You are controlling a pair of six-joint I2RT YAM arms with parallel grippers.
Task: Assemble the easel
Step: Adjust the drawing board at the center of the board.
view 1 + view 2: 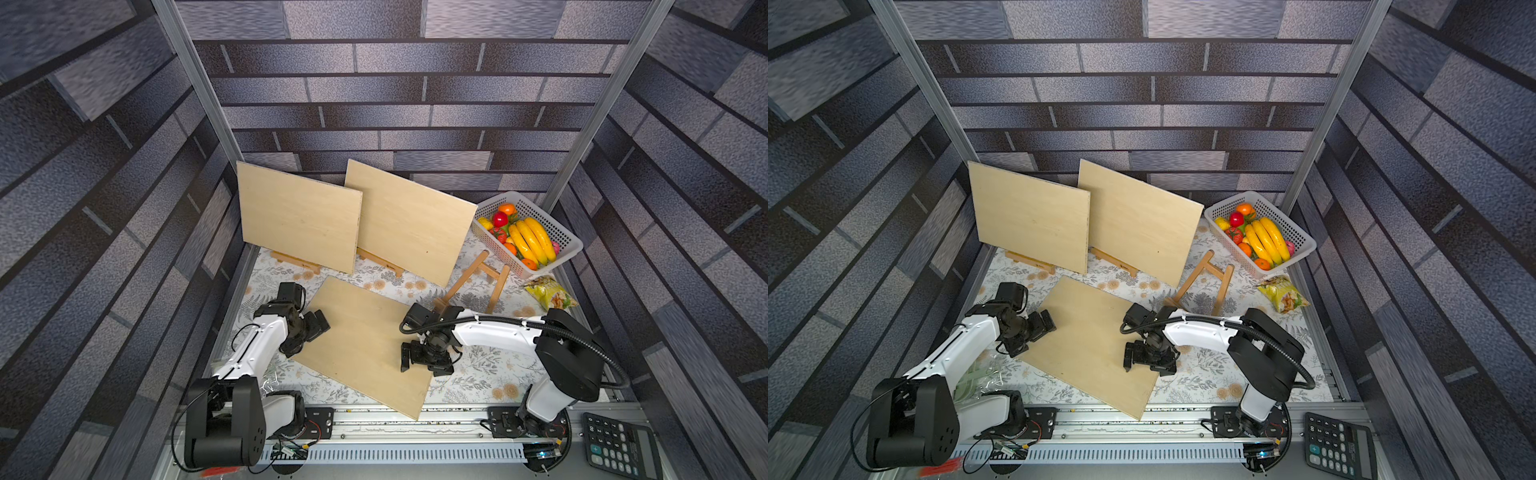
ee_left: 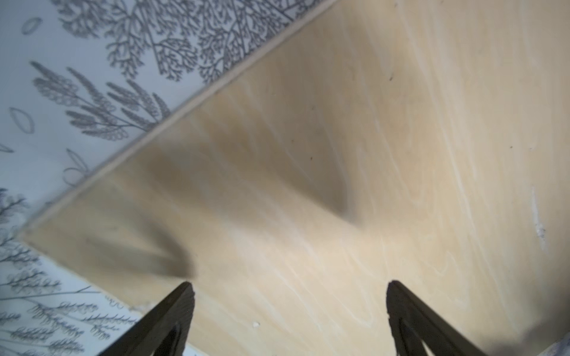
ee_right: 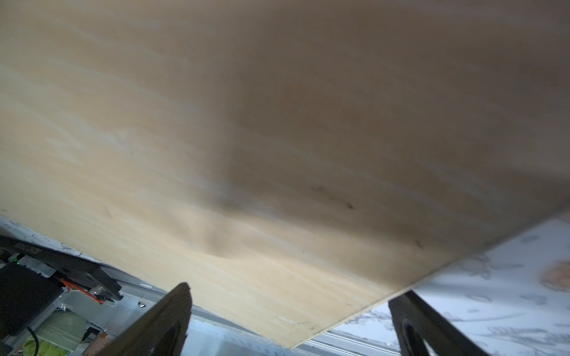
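Observation:
A bare plywood board (image 1: 361,345) lies flat mid-table, its near corner over the front rail. A loose wooden easel frame (image 1: 478,280) (image 1: 1206,278) sits at the back right, beyond my right wrist. My left gripper (image 1: 319,322) (image 2: 291,292) hovers open over the board's left corner, with nothing between its fingers. My right gripper (image 1: 424,360) (image 3: 291,291) is open astride the board's right edge. One of its fingers is over the board face; the board's edge partly hides the other. Two more boards (image 1: 299,216) (image 1: 411,220) stand on small easels at the back.
A white basket (image 1: 559,232) of plastic fruit stands at the back right, with a snack bag (image 1: 548,293) in front of it. A calculator (image 1: 619,449) lies at the front right. Crumpled clear plastic (image 1: 976,374) lies by the left arm's base. Patterned walls enclose the table.

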